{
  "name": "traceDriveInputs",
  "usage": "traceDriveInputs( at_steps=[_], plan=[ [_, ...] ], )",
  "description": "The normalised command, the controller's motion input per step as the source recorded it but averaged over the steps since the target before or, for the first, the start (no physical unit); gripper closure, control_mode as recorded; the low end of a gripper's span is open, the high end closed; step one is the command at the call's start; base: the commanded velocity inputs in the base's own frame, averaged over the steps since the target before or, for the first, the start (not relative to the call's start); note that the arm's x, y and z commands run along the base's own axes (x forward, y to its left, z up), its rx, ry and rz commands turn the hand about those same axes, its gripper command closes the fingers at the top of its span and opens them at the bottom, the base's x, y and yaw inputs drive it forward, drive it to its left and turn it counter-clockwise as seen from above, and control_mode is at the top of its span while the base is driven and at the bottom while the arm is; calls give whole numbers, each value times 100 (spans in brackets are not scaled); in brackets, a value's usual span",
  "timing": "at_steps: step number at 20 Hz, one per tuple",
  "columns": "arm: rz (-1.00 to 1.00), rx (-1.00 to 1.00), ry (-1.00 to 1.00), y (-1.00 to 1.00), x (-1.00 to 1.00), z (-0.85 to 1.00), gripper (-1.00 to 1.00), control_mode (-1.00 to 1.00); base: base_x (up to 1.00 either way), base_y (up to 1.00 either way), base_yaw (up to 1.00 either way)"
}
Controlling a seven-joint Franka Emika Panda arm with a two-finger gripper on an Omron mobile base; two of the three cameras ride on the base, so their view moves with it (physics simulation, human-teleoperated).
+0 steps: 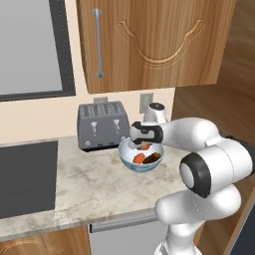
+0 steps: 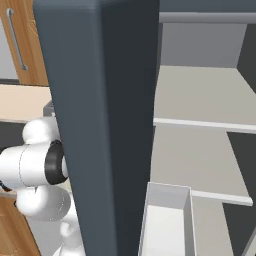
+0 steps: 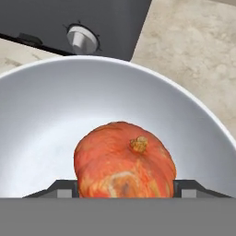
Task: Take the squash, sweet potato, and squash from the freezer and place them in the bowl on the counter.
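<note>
Orange squash sits right between your tool tips, over the bowl. You can't tell if it's gripped. Bowl's on the countertop.

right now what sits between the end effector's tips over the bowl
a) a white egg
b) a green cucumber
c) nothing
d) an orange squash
d: the hand view shows the orange squash with its stem between the end effector tips, above the white inside of the bowl.

No readable text, label, brand or number appears anywhere
</note>
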Motion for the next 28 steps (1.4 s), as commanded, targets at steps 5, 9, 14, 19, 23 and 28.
traceDriveInputs(
  at_steps=[5, 9, 14, 19, 23, 28],
  plan=[
    [0, 0, 0, 0, 3, -11, -100, -100, 0, 0, 0],
    [0, 0, -6, 0, 0, -1, -100, -100, 0, 0, 0],
    [0, 0, -25, -3, -4, 2, -100, -100, 0, 0, 0],
    [0, 0, -35, 0, -63, 20, -100, -100, 0, 0, 0],
    [0, 0, -41, 3, -100, 17, -100, -100, 0, 0, 0],
    [0, 1, -31, 2, -87, 69, -100, -100, 0, 0, 0]
  ],
)
